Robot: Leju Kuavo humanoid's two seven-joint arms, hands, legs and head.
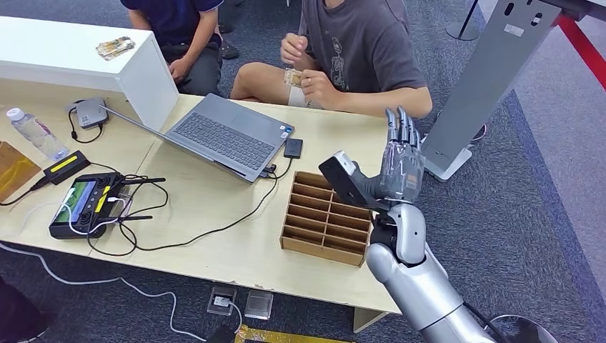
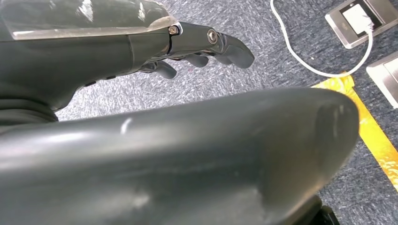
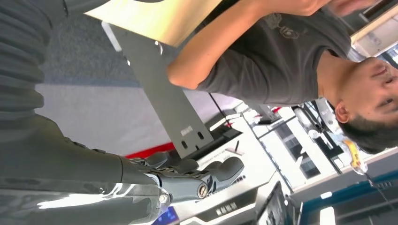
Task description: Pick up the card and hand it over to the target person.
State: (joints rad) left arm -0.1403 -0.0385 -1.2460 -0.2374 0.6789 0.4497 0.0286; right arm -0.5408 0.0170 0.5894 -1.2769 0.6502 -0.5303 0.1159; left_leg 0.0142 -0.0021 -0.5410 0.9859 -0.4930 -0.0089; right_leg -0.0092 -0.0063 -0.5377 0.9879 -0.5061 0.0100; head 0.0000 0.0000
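Observation:
A small patterned card [image 1: 292, 76] is pinched in one hand of the seated person in the grey shirt [image 1: 371, 50], across the table. My right hand [image 1: 401, 163] is raised over the right end of the wooden divider box [image 1: 325, 218], fingers straight up and apart, holding nothing. In the right wrist view the fingers [image 3: 220, 171] also stretch out bare, with the person's arm [image 3: 211, 56] beyond them. My left hand [image 2: 197, 49] hangs over grey carpet, fingers loosely extended with nothing in them.
An open laptop [image 1: 221, 132] sits mid-table with cables trailing to a handheld controller [image 1: 82, 204]. A white box [image 1: 107, 68] with a small stack of cards [image 1: 115, 47], a water bottle [image 1: 32, 132] and a second seated person [image 1: 182, 36] are at the left. A grey stand [image 1: 486, 78] rises at right.

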